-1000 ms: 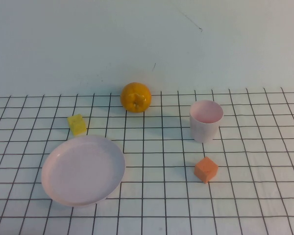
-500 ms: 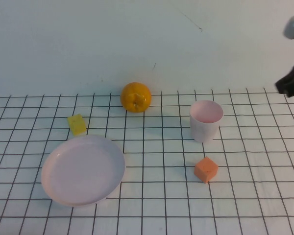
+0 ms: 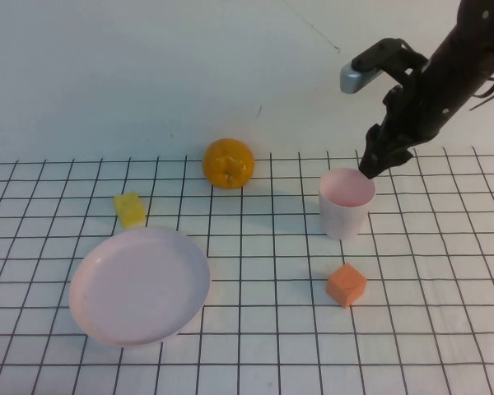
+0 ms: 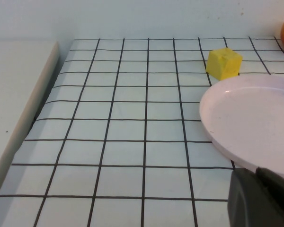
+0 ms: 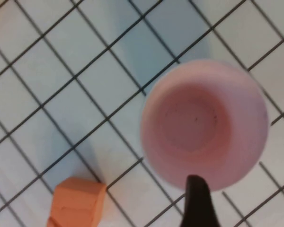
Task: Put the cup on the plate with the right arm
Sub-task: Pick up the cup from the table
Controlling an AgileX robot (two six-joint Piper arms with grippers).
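Observation:
The pale pink cup [image 3: 346, 202] stands upright on the grid cloth at centre right. The right arm reaches down from the upper right, and my right gripper [image 3: 371, 169] hangs just over the cup's far right rim, empty. In the right wrist view I look straight down into the cup [image 5: 203, 123]. One dark fingertip [image 5: 195, 189] shows alone at its rim, so the gripper reads as open. The pink plate [image 3: 140, 284] lies empty at the front left and also shows in the left wrist view [image 4: 255, 118]. My left gripper [image 4: 255, 176] is shut and is held well above the table.
An orange fruit [image 3: 228, 163] sits at the back centre. A yellow block [image 3: 130, 209] lies just behind the plate. An orange cube [image 3: 346, 285] lies in front of the cup and shows in the right wrist view [image 5: 78, 201]. A wall rises behind the cloth.
The right arm has come in from the upper right edge and dropped leftwards, down to the cup's rim. The cup, the plate and the other objects have not moved.

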